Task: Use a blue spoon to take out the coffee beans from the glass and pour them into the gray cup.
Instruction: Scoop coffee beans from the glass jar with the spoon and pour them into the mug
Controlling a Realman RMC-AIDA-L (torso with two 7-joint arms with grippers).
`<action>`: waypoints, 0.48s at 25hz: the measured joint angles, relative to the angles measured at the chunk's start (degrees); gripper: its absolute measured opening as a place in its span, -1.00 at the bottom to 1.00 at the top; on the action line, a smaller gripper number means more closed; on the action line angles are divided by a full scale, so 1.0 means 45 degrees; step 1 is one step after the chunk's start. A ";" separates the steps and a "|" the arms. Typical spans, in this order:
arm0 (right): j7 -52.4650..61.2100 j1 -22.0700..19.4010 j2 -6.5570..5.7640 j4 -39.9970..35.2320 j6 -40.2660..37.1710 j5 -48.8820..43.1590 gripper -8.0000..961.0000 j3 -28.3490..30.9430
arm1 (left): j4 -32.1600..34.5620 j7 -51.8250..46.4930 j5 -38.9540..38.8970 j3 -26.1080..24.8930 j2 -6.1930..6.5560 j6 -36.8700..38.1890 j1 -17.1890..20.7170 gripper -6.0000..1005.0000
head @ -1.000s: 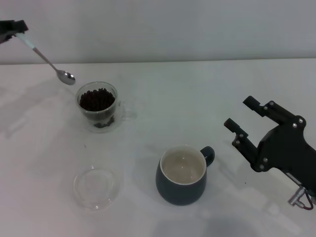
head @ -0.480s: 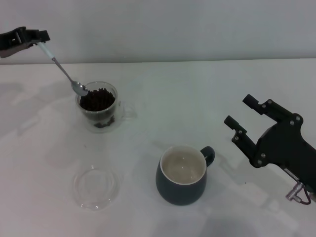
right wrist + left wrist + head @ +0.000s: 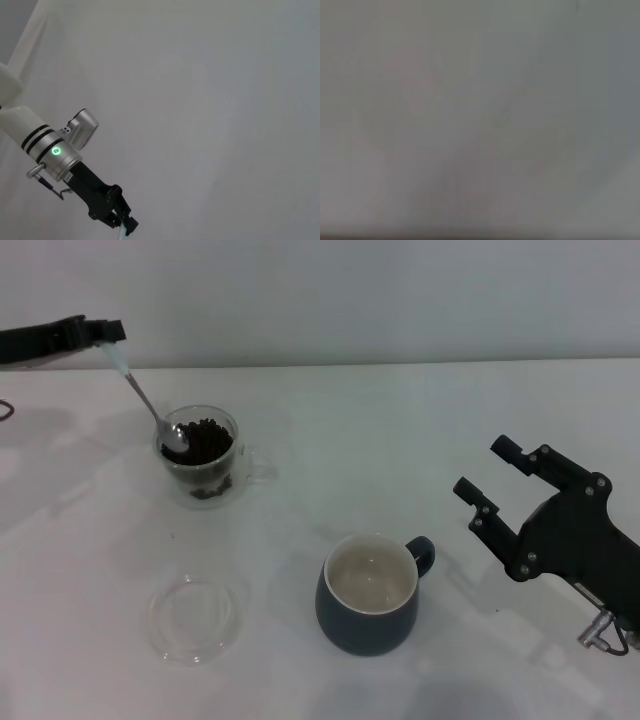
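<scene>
My left gripper [image 3: 108, 335] is at the far left, shut on the pale handle of the blue spoon [image 3: 145, 400]. The spoon slants down and its silver bowl rests at the near-left rim of the glass [image 3: 200, 455], touching the coffee beans [image 3: 205, 440] heaped inside. The gray cup [image 3: 368, 595] stands in front and to the right of the glass, its cream inside bare, handle to the right. My right gripper [image 3: 490, 485] is open and hangs idle at the right. The right wrist view shows the left gripper [image 3: 125, 225] far off, holding the spoon's handle.
A flat clear glass dish [image 3: 195, 618] lies on the white table [image 3: 400, 440] in front of the glass, left of the gray cup. A grey wall runs behind the table. The left wrist view shows only a blank grey surface.
The left gripper has moved right and down, bringing the spoon's bowl from outside the glass, over its rim, into the beans. The right arm has stayed put.
</scene>
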 joint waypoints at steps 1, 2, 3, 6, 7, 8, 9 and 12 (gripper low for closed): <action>0.0000 0.0004 0.0000 -0.0009 0.0020 0.0000 0.05 -0.0008 | 0.0031 0.0031 0.0064 -0.0007 -0.0034 -0.0027 0.0000 -0.73; 0.0005 0.0005 0.0000 -0.0018 0.0032 -0.0001 0.05 -0.0014 | 0.0078 0.0097 0.0156 -0.0027 -0.0073 -0.0096 -0.0004 -0.73; 0.0023 0.0005 0.0000 -0.0044 0.0058 -0.0002 0.05 -0.0022 | 0.0082 0.0153 0.0196 -0.0036 -0.0097 -0.0125 -0.0004 -0.73; 0.0035 -0.0002 0.0001 -0.0072 0.0121 -0.0001 0.05 -0.0031 | 0.0093 0.0342 0.0226 -0.0060 -0.0154 -0.0286 -0.0011 -0.73; 0.0048 -0.0006 0.0000 -0.0076 0.0150 -0.0002 0.04 -0.0031 | 0.0094 0.0396 0.0227 -0.0065 -0.0181 -0.0353 -0.0024 -0.73; 0.0094 -0.0011 0.0001 -0.0079 0.0165 -0.0002 0.04 -0.0022 | 0.0096 0.0430 0.0229 -0.0065 -0.0216 -0.0431 -0.0053 -0.73; 0.0149 -0.0011 0.0000 -0.0080 0.0181 -0.0002 0.04 -0.0010 | 0.0098 0.0456 0.0229 -0.0051 -0.0243 -0.0517 -0.0086 -0.73; 0.0326 -0.0007 0.0000 -0.0078 0.0260 0.0001 0.04 0.0024 | 0.0101 0.0464 0.0229 0.0000 -0.0294 -0.0686 -0.0160 -0.73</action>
